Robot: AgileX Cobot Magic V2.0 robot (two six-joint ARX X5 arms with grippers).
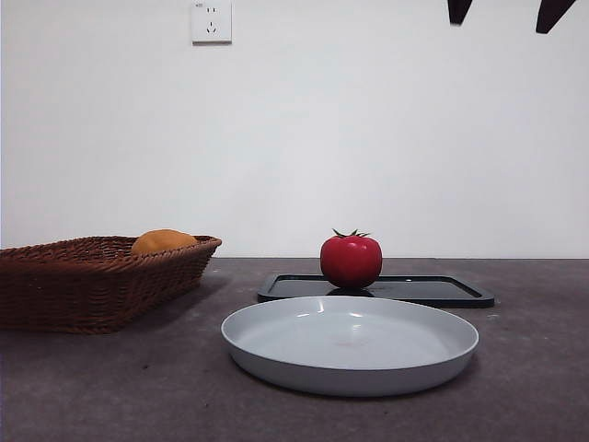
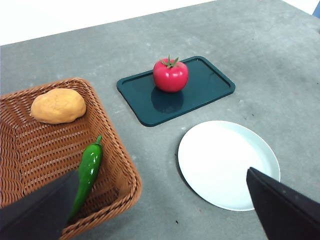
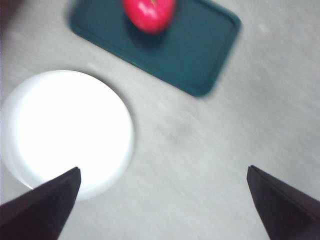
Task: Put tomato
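Observation:
The glossy red tomato with its green stem stands on a dark rectangular tray behind the plate. From the left wrist, the tomato is on the tray, far from my left gripper, which hangs open and empty high over the table between basket and plate. My right gripper is open and empty too, above bare table beside the plate, with the tomato at the edge of its blurred view. Two black tips show at the front view's top right.
A round white plate lies in front of the tray. At the left stands a brown wicker basket holding a tan-orange bread roll and a green pepper. A white wall with a socket closes the back.

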